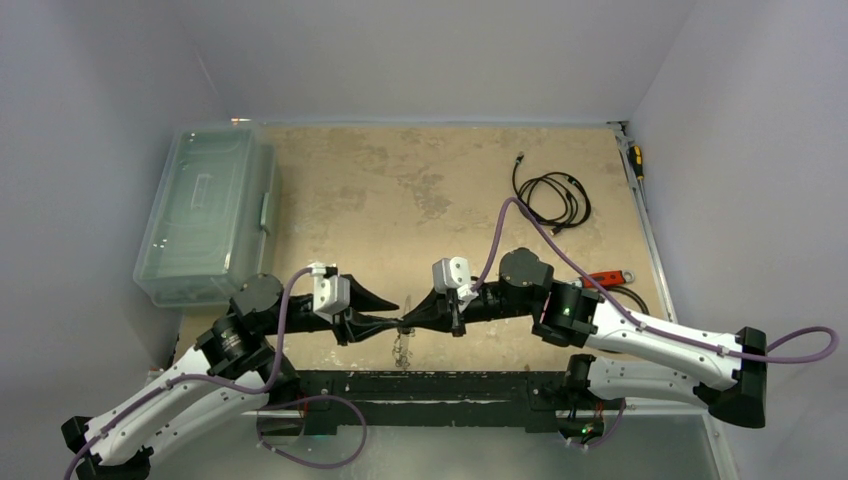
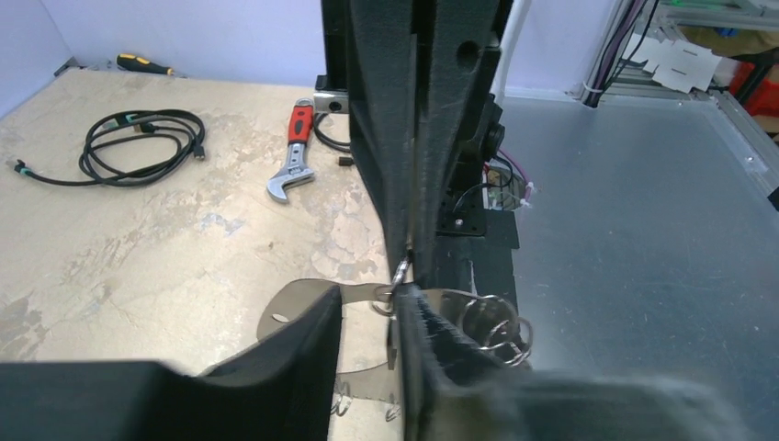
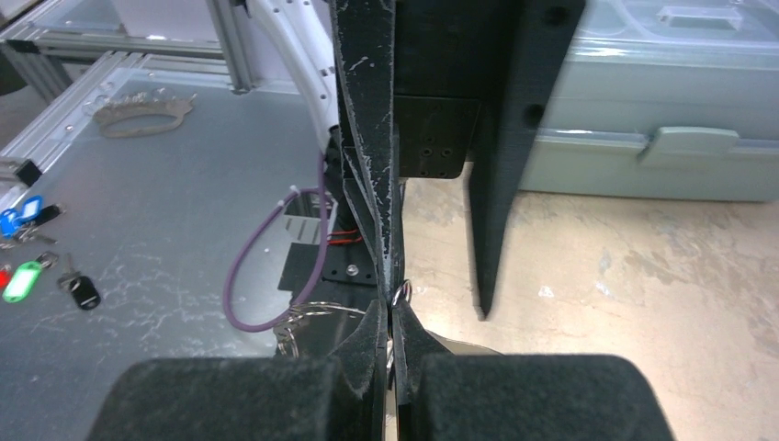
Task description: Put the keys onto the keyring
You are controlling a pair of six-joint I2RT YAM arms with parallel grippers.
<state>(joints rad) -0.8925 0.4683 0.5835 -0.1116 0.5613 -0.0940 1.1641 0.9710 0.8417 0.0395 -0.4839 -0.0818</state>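
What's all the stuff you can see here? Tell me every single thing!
table: one, tan and blotchy, under everything.
box: one, see-through greenish, far left of the table.
cable: one, black, coiled at the back right.
screwdriver: one, yellow and black, back right edge.
wrench: one, silver with a red handle, right side.
keyring: one, silvery, held up at the gripper tips.
small rings: a few, silver, bunched by the keyring.
tagged keys: several, with blue, green and black tags, on the metal bench.
bumpy loop: one, greyish, on the metal bench.
left gripper: one, black, open, middle front.
right gripper: one, black, shut on a small silver piece.
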